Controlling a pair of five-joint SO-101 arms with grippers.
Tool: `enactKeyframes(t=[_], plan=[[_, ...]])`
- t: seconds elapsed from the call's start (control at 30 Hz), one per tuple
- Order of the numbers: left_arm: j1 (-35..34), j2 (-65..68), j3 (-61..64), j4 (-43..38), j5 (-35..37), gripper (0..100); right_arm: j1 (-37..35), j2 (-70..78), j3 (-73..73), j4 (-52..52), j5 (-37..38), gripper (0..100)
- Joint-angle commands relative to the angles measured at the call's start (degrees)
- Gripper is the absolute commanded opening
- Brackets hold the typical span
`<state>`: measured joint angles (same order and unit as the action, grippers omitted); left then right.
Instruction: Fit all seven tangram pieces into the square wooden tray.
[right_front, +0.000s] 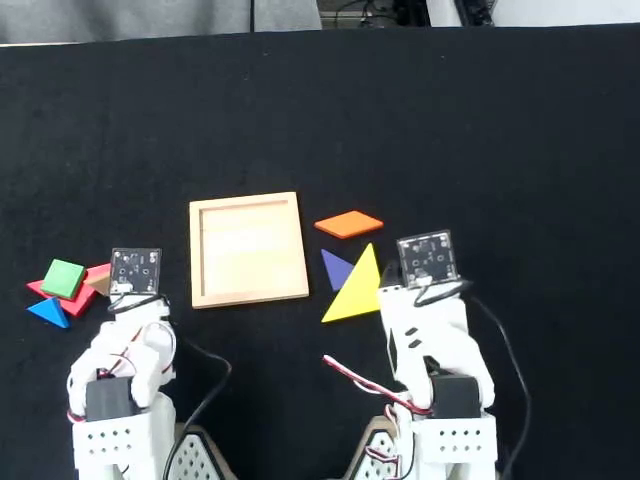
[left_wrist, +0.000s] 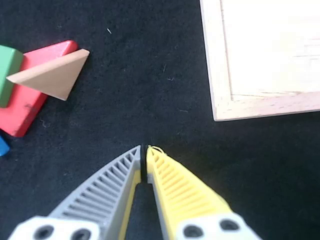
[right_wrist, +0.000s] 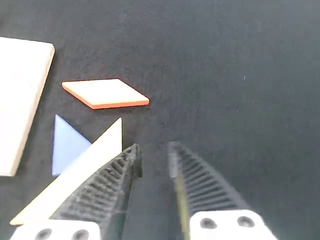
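Note:
The square wooden tray (right_front: 196, 255) lies empty mid-table; its corner (left_wrist: 220, 107) shows in the left wrist view. Left of it sit a green square (right_front: 62, 277), a red triangle (right_front: 82, 295), a tan triangle (left_wrist: 52, 77) and a blue triangle (right_front: 47, 312). Right of the tray lie an orange parallelogram (right_front: 348, 224), a purple triangle (right_front: 335, 267) and a yellow triangle (right_front: 358, 290). My left gripper (left_wrist: 145, 148) is shut and empty, between the left pile and the tray. My right gripper (right_wrist: 153, 160) is slightly open, just beside the yellow triangle (right_wrist: 75, 185).
Black cloth covers the table. Both arm bases (right_front: 120, 430) (right_front: 445, 430) stand at the near edge with cables (right_front: 350, 375) between them. Open cloth stretches behind the tray and to the far right.

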<state>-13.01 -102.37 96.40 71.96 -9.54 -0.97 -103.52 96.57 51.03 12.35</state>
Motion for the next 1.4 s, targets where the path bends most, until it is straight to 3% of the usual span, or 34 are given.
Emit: enactKeyframes(t=[0.0, 0.13, 0.3, 0.53, 0.67, 0.8, 1.0, 1.23, 1.37], plan=[[-2.95, -0.53, 1.1, -0.09, -0.18, 3, -0.44, -4.97, -0.66, -1.58, 3.87, 13.6], [-2.95, -0.53, 1.1, -0.09, -0.18, 3, -0.44, -4.88, -8.92, -1.58, 5.63, 10.6], [-2.86, -0.53, 1.1, -0.18, -0.18, 3, -0.7, -4.35, -19.3, -1.41, -0.26, 10.6], [-5.23, -2.29, -4.09, -8.7, -0.18, 3, -0.79, -3.56, -12.44, -0.35, -7.91, 10.6], [0.22, -2.29, -3.82, -8.7, -0.79, 3, 1.58, -2.51, -11.12, -1.14, -9.49, 10.6], [8.66, -2.29, -5.49, -11.34, -10.02, 3, 7.12, -0.04, -11.03, -3.6, -14.59, 10.6], [20.62, -2.11, -11.12, -16.35, -7.38, 4, 10.9, 10.24, -12.88, -6.86, -18.2, 10.6], [31.78, -2.02, -14.9, -11.25, -2.99, 13, 11.25, 25.45, -15.08, -14.59, -17.85, 10.6], [34.68, 3.25, -21.23, -11.16, -0.7, 13, 17.14, 32.4, -17.1, -18.2, -19.69, 10.4]])
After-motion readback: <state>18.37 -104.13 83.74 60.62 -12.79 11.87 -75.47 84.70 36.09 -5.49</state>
